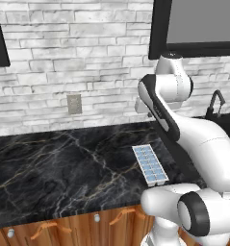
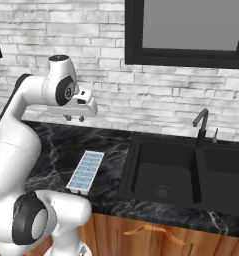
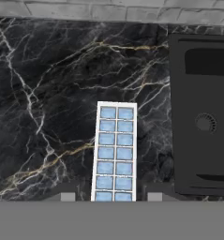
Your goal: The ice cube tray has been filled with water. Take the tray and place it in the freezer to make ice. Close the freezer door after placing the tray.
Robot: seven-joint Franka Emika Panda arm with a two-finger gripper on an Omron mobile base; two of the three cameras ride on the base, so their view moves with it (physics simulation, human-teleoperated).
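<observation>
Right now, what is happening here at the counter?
A white robot arm holds its pincer above a black marble counter, over an ice cube tray filled with water. The tray lies flat on the counter, left of the black sink, and nothing grips it yet. In the hand view the fingertips stand apart on either side of the tray's near end.

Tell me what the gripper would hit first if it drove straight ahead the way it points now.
The gripper points down at the counter. Straight on, it would most likely meet the ice cube tray, whose near end lies between the fingertips in the hand view. The height above it is hard to judge.
</observation>
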